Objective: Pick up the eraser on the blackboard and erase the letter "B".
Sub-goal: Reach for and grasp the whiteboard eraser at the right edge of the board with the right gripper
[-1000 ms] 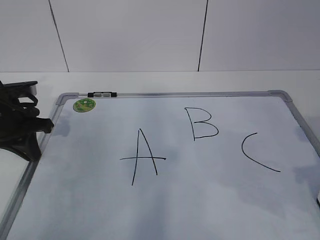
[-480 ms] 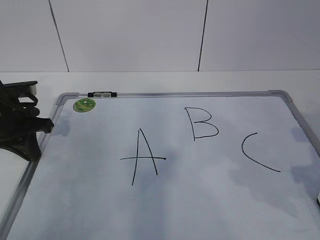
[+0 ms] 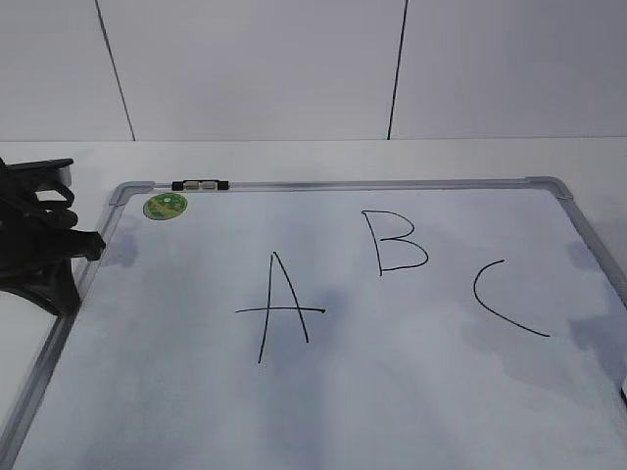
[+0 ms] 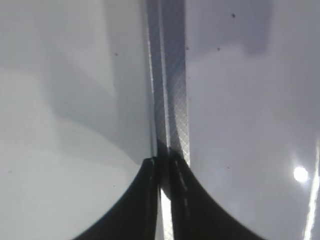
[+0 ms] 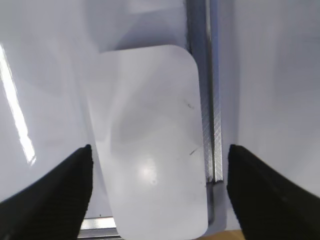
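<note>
In the exterior view, the thin black hand-drawn letter "B" (image 3: 394, 242) stood unsmudged on the large white dry-erase board (image 3: 323, 184), and the black left gripper (image 3: 44, 245) sat by its left frame. In the left wrist view, that gripper's (image 4: 165, 167) jaws were pressed together, holding nothing. In the right wrist view, the white rounded-rectangular plastic eraser (image 5: 152, 145) lay by the board's corner frame, between the widely parted, non-touching jaws of the right gripper (image 5: 159, 172).
</note>
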{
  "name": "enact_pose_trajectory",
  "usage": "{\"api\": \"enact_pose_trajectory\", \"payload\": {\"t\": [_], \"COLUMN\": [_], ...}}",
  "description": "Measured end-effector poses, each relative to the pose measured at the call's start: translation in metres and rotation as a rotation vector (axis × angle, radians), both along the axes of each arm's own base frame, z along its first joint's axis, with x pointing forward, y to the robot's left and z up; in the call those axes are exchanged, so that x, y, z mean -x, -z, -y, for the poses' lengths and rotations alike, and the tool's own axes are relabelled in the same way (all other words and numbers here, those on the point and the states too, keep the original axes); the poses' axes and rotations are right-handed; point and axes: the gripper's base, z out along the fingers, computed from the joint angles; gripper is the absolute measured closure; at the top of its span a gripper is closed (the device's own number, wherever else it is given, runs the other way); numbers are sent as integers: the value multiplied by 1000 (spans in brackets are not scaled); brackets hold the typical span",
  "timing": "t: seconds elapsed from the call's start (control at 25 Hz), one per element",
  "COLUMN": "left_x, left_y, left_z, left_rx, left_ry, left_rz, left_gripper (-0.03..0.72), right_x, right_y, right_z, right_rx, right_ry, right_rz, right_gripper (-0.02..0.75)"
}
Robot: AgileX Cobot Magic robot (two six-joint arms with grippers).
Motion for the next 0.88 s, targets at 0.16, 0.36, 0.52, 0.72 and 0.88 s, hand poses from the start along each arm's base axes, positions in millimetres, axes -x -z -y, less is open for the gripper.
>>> {"api": "enact_pose_trajectory", "payload": {"t": [0.16,0.36,0.52,0.72,0.88], "left_x": [0,0,0,0,0], "left_y": [0,0,0,0,0], "left_z": [0,0,0,0,0], "left_rx": [0,0,0,0,-2], "left_ry": [0,0,0,0,1], "left_rz": [0,0,-2,-2,-1], "left_gripper": [663,663,663,663,663], "right_x": [-1,-1,5,11,10], "right_y": [0,0,9,22,26], "right_z": [0,0,-1,-2,-3], "right_rx": [2,1,-4,-14,-14], "right_ry": [-13,-33,-39,-38,-45], "right_rz": [10,14,-9,0,32], "right_gripper": [76,78,87,97,107]}}
